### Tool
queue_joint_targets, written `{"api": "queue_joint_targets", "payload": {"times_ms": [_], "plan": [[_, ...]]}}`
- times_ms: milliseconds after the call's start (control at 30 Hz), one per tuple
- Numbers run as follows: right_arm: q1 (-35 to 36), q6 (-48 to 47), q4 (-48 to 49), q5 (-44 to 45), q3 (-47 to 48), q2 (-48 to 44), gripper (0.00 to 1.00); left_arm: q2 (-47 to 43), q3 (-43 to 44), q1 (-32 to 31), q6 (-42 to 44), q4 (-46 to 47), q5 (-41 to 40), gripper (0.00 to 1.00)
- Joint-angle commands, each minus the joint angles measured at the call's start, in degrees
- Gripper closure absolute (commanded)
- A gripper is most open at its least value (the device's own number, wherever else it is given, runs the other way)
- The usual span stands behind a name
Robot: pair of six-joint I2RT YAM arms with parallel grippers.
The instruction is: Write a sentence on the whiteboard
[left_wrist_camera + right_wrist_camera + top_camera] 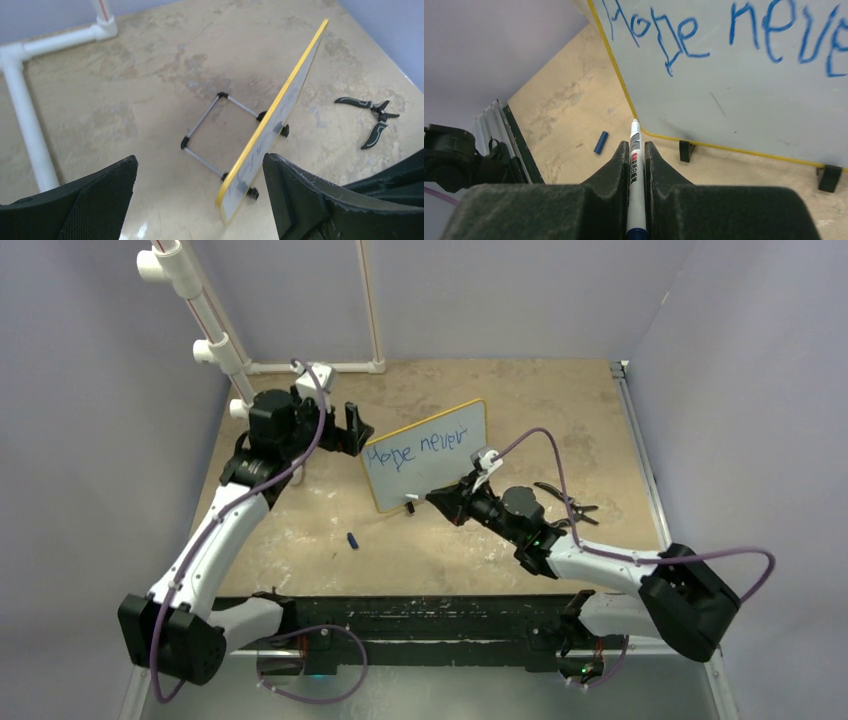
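Observation:
The whiteboard stands tilted mid-table on small black feet, with a yellow frame. On it the sentence reads "Hope never" in blue, also seen in the right wrist view. My right gripper is shut on a white marker. The marker tip sits by the board's lower left corner, and I cannot tell if it touches. My left gripper is open and empty at the board's left edge. In the left wrist view the gripper sees the board edge-on.
A blue marker cap lies on the table left of the board, also in the right wrist view. Black pliers lie right of the board. White PVC pipes stand at the back left. The board's wire stand props it behind.

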Motion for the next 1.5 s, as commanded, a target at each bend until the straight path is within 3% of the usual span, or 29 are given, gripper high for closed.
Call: {"api": "queue_joint_targets", "payload": {"times_ms": [0, 167, 267, 500, 1300, 1467], "plan": [[2.12, 0.84, 7.46, 1.16, 4.05, 5.61, 1.0, -7.7, -8.79, 1.01, -2.03, -3.11, -4.32, 0.05], [4.15, 0.01, 9.41, 3.63, 6.89, 11.84, 1.0, -9.96, -12.94, 1.1, 0.74, -6.33, -1.08, 0.09], [5.01, 0.1, 11.44, 5.09, 7.35, 14.49, 1.0, -8.09, -14.24, 1.03, 1.04, -4.46, 3.32, 0.21], [6.11, -0.22, 11.8, 9.5, 8.75, 18.1, 1.0, -2.44, -13.79, 1.03, 1.93, -2.0, 7.21, 0.35], [6.84, -1.87, 12.65, 15.23, 10.18, 22.29, 1.0, -0.57, -15.51, -0.22, 2.97, -0.32, 7.39, 0.74], [7.1, -2.92, 12.09, 15.61, 11.61, 23.31, 1.0, -0.63, -15.47, -0.8, 3.41, -0.66, 6.54, 0.78]]}}
